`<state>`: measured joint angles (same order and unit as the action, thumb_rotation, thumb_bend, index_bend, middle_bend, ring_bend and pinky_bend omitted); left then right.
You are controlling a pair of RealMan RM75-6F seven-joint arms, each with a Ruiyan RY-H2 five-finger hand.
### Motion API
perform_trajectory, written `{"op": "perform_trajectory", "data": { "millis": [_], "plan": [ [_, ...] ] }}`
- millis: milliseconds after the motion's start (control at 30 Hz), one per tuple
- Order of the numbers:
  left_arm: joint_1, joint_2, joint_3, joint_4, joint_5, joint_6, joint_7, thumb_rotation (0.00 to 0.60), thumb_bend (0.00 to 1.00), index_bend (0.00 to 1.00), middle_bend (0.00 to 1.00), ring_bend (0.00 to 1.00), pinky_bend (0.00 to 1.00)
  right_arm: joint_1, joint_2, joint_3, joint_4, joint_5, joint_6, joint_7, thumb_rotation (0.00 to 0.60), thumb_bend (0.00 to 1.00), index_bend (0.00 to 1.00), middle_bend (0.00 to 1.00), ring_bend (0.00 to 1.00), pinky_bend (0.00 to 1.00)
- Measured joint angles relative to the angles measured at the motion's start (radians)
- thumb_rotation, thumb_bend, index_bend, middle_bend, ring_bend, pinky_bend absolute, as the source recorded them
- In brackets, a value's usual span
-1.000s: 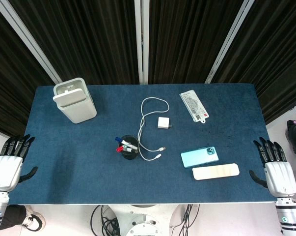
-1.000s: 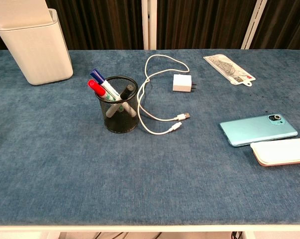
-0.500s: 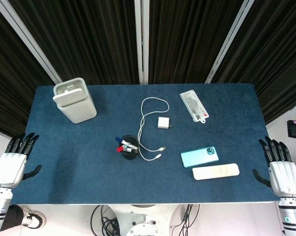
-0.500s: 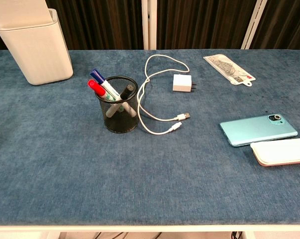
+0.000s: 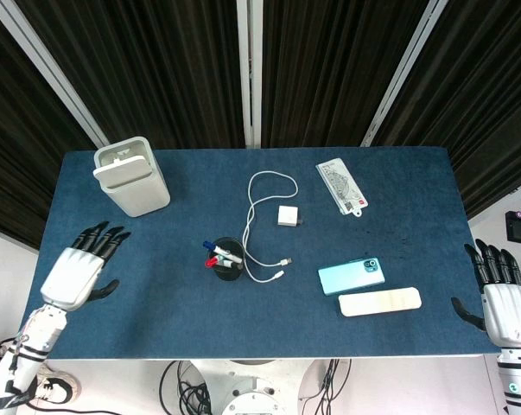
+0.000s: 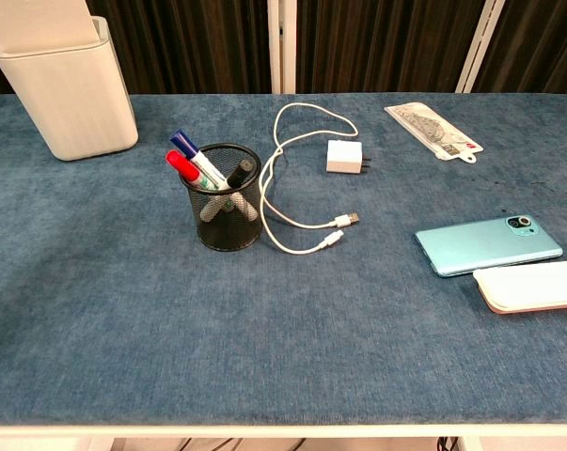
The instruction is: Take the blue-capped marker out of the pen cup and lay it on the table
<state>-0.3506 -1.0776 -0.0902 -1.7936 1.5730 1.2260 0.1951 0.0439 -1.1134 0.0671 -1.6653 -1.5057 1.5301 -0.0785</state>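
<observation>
A black mesh pen cup [image 5: 228,260] [image 6: 225,199] stands near the middle of the blue table. The blue-capped marker [image 5: 208,245] [image 6: 183,144] leans out of it to the left, beside a red-capped marker [image 6: 178,163] and a black-capped one [image 6: 241,172]. My left hand [image 5: 77,271] hovers over the table's left part, fingers spread, holding nothing, well left of the cup. My right hand [image 5: 503,298] is off the table's right edge, fingers spread and empty. Neither hand shows in the chest view.
A white box [image 5: 131,175] [image 6: 67,80] stands at the back left. A white cable with charger [image 5: 289,216] [image 6: 344,156] lies right of the cup. A teal phone [image 5: 352,275] [image 6: 488,244], a white case [image 5: 379,302] [image 6: 532,286] and a packet [image 5: 341,186] [image 6: 433,130] lie to the right.
My left hand has moved right and forward, from beside the table's left edge to over the table. My right hand has drifted slightly further right and down.
</observation>
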Motion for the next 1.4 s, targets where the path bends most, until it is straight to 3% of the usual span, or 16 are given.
{"op": "perform_trajectory", "data": {
  "millis": [333,700,1000,1400],
  "plan": [
    [-0.155,-0.116,-0.064,0.033,-0.097,-0.179,0.003,0.6,0.26,0.18,0.16,0.08,0.19,0.01,0.016,0.008,-0.023,0.034,-0.033,-0.016,0.6,0.18,0.0,0.0,0.0,0.0],
    [-0.305,-0.232,-0.124,0.164,-0.321,-0.352,0.008,0.6,0.26,0.22,0.19,0.15,0.33,0.01,0.023,0.016,-0.029,0.066,-0.046,-0.017,0.6,0.18,0.0,0.0,0.0,0.0],
    [-0.363,-0.276,-0.125,0.201,-0.346,-0.387,-0.009,0.6,0.28,0.25,0.26,0.23,0.43,0.017,0.023,0.016,-0.029,0.08,-0.067,-0.022,0.6,0.18,0.0,0.0,0.0,0.0],
    [-0.396,-0.319,-0.109,0.221,-0.298,-0.364,-0.056,0.6,0.29,0.35,0.38,0.35,0.57,0.018,0.029,0.018,-0.025,0.099,-0.082,-0.008,0.6,0.18,0.0,0.0,0.0,0.0]
  ]
}}
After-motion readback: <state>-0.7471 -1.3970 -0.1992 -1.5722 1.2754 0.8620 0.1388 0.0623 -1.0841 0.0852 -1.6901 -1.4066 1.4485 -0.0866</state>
